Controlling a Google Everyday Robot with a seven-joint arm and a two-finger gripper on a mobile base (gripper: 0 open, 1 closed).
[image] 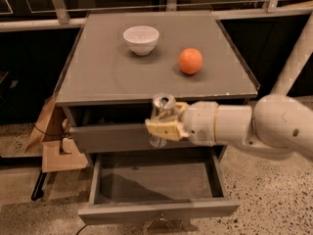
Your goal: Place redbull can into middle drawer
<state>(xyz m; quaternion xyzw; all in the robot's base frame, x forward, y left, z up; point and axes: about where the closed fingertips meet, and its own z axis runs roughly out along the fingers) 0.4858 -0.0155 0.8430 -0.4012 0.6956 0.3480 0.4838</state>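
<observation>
My gripper [164, 124] is shut on the redbull can [163, 110], a slim silver can with a shiny top. It holds the can upright in front of the cabinet, level with the upper grey drawer [110, 137] and above the middle drawer [156, 210]. The middle drawer is pulled open, and its grey inside shows nothing in it. My white arm reaches in from the right.
A white bowl [141, 38] and an orange [190, 61] sit on the grey cabinet top [98, 72]. Cardboard pieces [56, 151] lie on the floor at the cabinet's left. A white slanted post [298, 53] stands at the right.
</observation>
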